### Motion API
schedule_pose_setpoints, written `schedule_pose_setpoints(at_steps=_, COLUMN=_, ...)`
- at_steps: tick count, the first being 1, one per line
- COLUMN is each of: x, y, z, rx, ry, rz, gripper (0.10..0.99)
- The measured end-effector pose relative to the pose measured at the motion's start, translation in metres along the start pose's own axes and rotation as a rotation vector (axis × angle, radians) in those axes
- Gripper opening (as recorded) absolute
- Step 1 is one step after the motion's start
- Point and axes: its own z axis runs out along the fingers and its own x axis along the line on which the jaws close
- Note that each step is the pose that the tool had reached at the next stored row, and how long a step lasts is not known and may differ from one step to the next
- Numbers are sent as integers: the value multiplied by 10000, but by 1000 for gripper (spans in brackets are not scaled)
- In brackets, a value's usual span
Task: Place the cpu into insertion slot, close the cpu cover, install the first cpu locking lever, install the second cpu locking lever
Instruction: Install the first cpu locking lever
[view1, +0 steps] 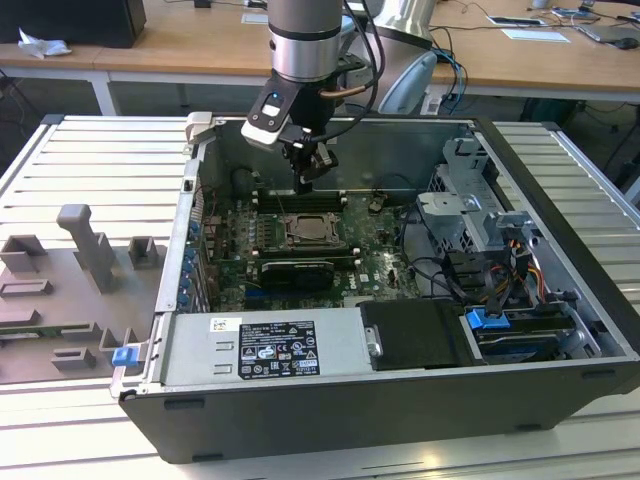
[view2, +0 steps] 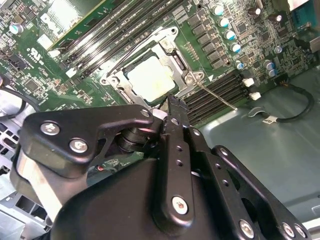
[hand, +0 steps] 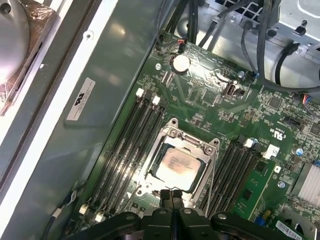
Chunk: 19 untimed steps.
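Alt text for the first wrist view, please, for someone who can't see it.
The cpu sits framed by the cpu cover, which lies flat around it, on a green motherboard between banks of memory slots. The shut pincer is at one edge of the cover.

Silver-grey arm (view1: 305, 30) with black bands, black cables (view1: 366, 60), matte black tool (view2: 174, 103) linkages, silver screws (view2: 180, 204)

- The cpu (hand: 179, 166) lies on the motherboard (hand: 210, 100), within the cut-out of the cpu cover (hand: 173, 131).
- Memory slots (hand: 131, 147) flank the cpu cover on two sides.
- The gripper (hand: 171, 194) hangs just over one edge of the cpu cover.
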Motion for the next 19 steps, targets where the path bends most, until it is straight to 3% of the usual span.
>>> schedule_pose_setpoints(at_steps=19, x=0, y=0, z=1, rx=4, ry=21, rz=-518, gripper=106)
